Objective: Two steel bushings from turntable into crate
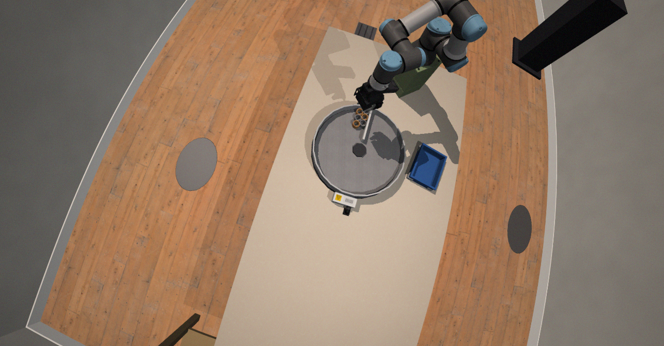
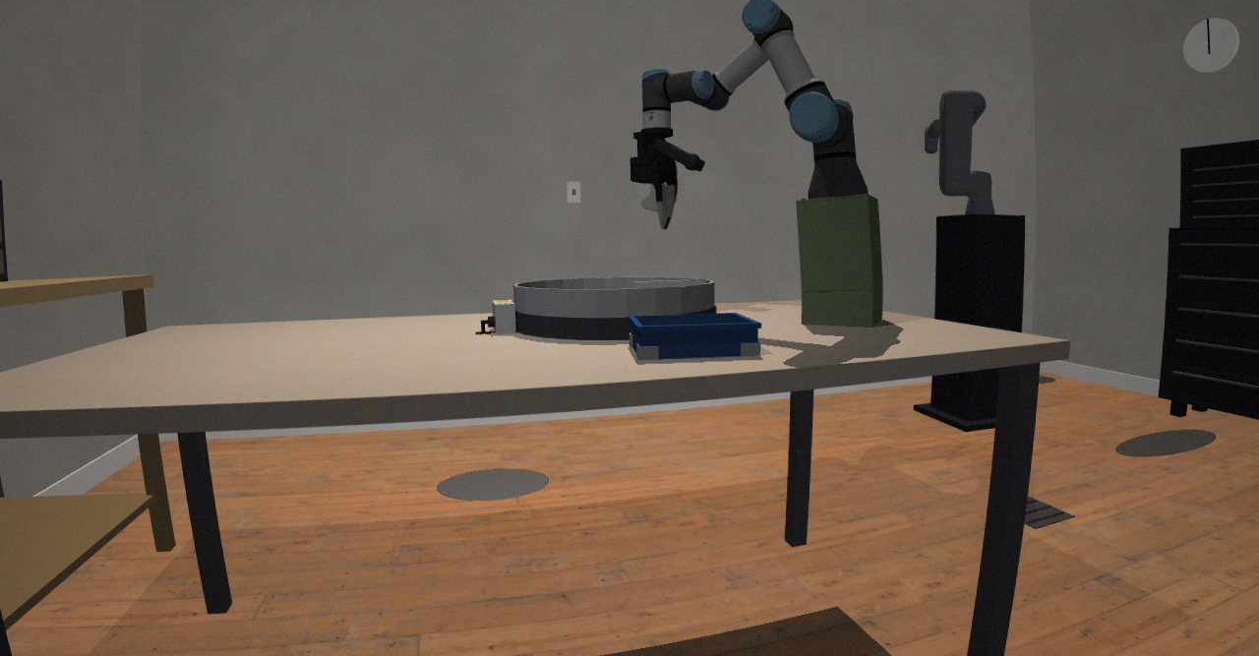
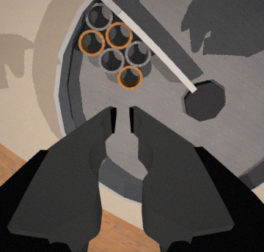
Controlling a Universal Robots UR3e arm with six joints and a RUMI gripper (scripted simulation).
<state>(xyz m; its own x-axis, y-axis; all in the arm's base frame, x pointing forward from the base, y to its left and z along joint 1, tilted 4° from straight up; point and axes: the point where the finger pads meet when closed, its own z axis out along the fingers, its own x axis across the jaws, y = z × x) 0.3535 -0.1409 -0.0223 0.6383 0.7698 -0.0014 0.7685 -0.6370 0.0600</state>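
Note:
The turntable [image 1: 343, 172] [image 2: 607, 302] is a round grey disc with a raised wall. In the wrist view three grey steel bushings, one [image 3: 99, 29] by the wall, one [image 3: 111, 72] in the middle of the cluster and one [image 3: 138, 66] to its right, stand upright, close among three copper-coloured bushings [image 3: 92, 55] [image 3: 119, 47] [image 3: 130, 89]. The copper one nearest my fingertips is at the cluster's near end. My gripper [image 3: 122, 109] [image 2: 665, 225] is shut to a narrow gap with nothing in it, high above the turntable. The blue crate [image 1: 428, 167] [image 2: 695, 339] looks empty from above.
A pale bar [image 1: 367, 128] [image 3: 158, 52] runs beside the cluster, from the turntable's wall towards the dark hub [image 1: 359, 150] [image 3: 205, 99]. A white control box [image 1: 344, 199] [image 2: 504, 316] is on the turntable's outer side. The green arm base [image 2: 840, 260] stands behind the crate.

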